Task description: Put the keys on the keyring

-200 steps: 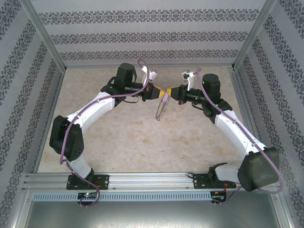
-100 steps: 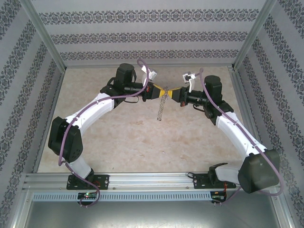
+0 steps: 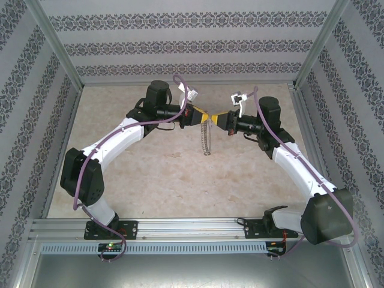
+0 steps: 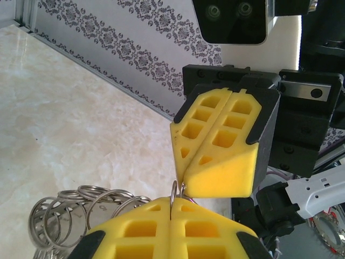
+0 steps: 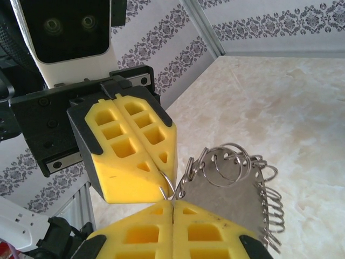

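left arm [image 3: 123,135], right arm [image 3: 297,163]: wearing white curved shells, black joint blocks | purple cables [image 3: 96,151]: trailing alongside | left tool [image 3: 204,114], right tool [image 3: 219,117]: showing yellow gridded faces, black frames

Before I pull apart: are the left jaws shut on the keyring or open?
Shut: the left gripper has its yellow jaws together, the keyring wire pinched in their seam.

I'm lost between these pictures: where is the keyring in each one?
Top external: keyring dangles at centre, below where the arms meet.
Left wrist: bottom left, beside the near fingers.
Right wrist: lower right, rings fanned out.
Shared landmark: yellow fingers pinching its top.
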You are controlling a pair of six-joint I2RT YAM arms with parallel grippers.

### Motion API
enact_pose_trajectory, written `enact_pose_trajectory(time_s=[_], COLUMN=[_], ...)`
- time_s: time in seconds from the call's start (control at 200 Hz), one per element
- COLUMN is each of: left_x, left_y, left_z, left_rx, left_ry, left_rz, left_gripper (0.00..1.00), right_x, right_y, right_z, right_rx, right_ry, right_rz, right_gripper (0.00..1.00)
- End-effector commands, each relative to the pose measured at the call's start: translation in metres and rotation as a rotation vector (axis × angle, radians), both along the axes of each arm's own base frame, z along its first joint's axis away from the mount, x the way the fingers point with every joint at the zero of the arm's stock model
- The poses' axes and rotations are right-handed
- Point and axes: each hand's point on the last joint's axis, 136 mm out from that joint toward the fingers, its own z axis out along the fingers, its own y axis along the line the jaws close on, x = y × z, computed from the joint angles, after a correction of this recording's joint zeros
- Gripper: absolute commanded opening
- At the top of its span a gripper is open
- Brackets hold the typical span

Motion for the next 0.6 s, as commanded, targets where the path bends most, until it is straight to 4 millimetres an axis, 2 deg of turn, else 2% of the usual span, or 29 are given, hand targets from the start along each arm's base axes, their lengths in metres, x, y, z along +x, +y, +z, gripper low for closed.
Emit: enact_pose_trajectory(time_s=[0.0, 0.185, 0.285, 0.345, 0.595], left_x=[-0.003, -0.002, -0.002, -0.003, -0.003], left_y=[0.002, 0.003, 0.003, 0.003, 0.003], left_z=[0.042, 0.041, 0.041, 0.041, 0.041], left_rx=[-0.074, -0.073, -0.073, -0.073, -0.073], left_ry=[-0.129, -0.129, -0.128, -0.127, -0.129], left_rz=[0.013, 0.017, 0.017, 0.015, 0.013], left_gripper=[0.0, 0.0, 0.0, 0.0, 0.0], right_x=[-0.013, -0.015, -0.016, -0.014, -0.008], right_y=[0.003, 0.005, 0.004, 0.002, -0.017], right_z=[0.0, -0.001, -0.001, -0.001, 0.011], right_rx=[0.028, 0.036, 0.038, 0.039, 0.069], right_ry=[0.022, 0.033, 0.035, 0.038, 0.022], right_rz=[0.06, 0.069, 0.067, 0.057, -0.024], right_gripper=[0.0, 0.0, 0.08, 0.18, 0.34])
